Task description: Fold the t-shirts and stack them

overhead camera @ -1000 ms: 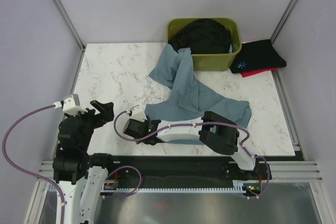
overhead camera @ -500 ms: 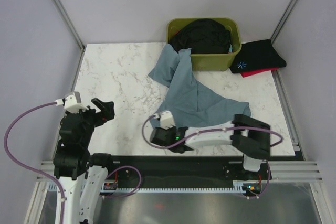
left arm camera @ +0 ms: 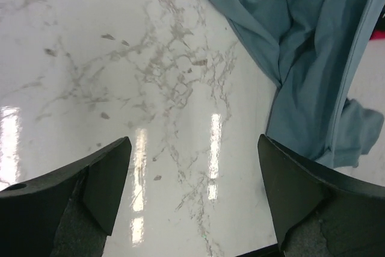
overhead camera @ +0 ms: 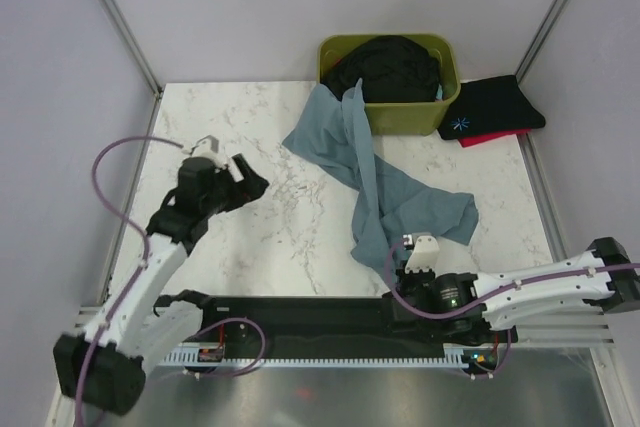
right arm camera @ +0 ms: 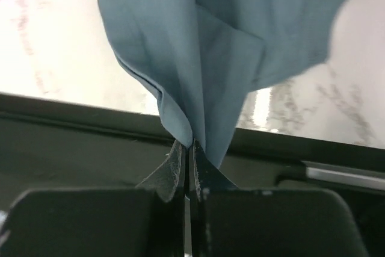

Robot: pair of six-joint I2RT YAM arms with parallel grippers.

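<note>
Table with a white marbled top carried a large dusty teal-blue cotton t-shirt, strung out from the front wall of the olive-green plastic bin at the far edge to the near edge. A black t-shirt filled the bin. Right of the bin, a folded black t-shirt with small blue print lay on a red one. The right end effector was clamped on the teal shirt's near end. The left end effector hovered open over bare marble, left of that shirt.
</note>
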